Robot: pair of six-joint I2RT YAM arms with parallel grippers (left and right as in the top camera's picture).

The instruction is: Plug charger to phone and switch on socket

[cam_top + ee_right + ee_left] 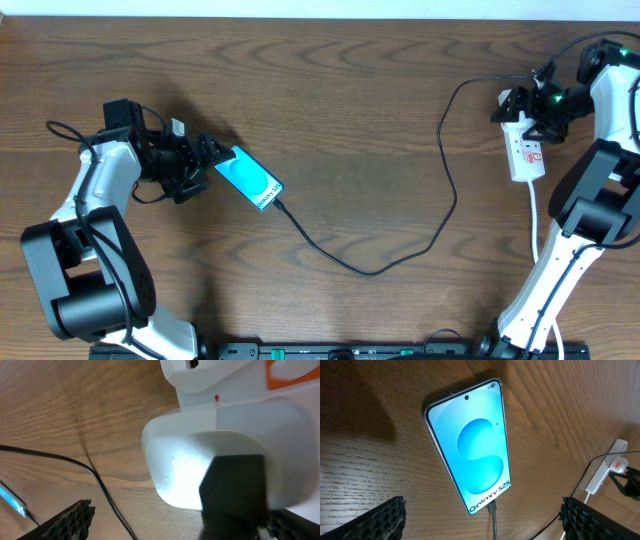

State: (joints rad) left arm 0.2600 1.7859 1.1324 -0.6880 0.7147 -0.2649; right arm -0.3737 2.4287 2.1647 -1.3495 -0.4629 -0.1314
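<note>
White adapter point(200, 455) fills the right wrist view, right gripper point(540, 100) spread open over it, holding nothing. Judgement: slide toward 6 o'clock along the socket point(525, 150) and press the red switch marking point(534, 153) squarely, sparing the adapter. Phone point(248, 178) at 9 o'clock in the overhead view, screen up, long axis 10-to-4, port end at 4 with charger point(494, 522) seated; left gripper point(210, 163) open beside its 10 end.

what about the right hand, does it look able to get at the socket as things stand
Probably yes: the right hand sits at the adapter end of the socket, nothing between them, and the charger cable curves away from it.
</note>
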